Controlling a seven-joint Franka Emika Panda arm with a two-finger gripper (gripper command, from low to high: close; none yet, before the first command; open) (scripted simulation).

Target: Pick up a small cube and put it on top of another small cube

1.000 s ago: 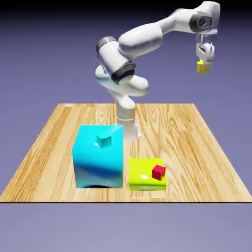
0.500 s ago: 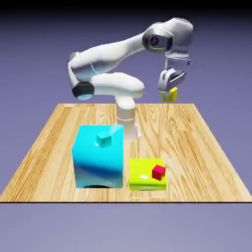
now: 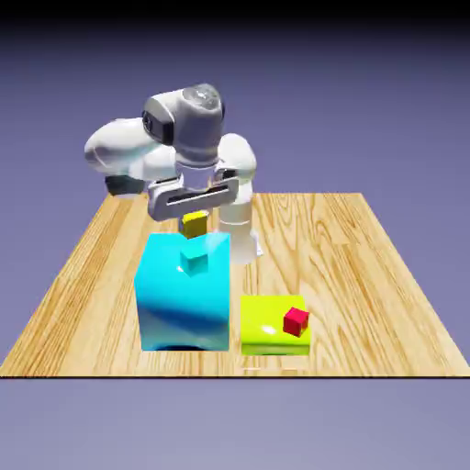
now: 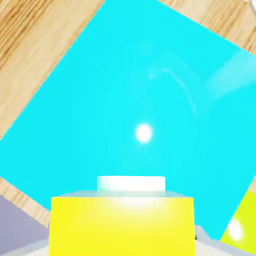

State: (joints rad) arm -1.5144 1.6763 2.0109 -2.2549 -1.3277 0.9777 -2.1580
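Note:
My gripper (image 3: 195,223) is shut on the tiny yellow small cube (image 3: 195,224) and holds it in the air just above the tiny teal-cyan cube (image 3: 194,260). That teal cube rests on top of the large glossy cyan block (image 3: 183,294). In the hand view the yellow cube (image 4: 121,225) fills the bottom middle and hides the fingertips. A pale strip of the teal cube (image 4: 131,183) shows right above it, against the big cyan block's top (image 4: 135,100).
A large yellow-green block (image 3: 274,324) sits to the exterior view's right of the cyan block, with a tiny red cube (image 3: 296,320) on it. Both stand on the wooden table (image 3: 349,257). The arm's base rises behind the cyan block.
The arm has swung from high at the exterior view's right down and to the left, carrying the yellow cube to just above the teal cube. The gripper stayed shut.

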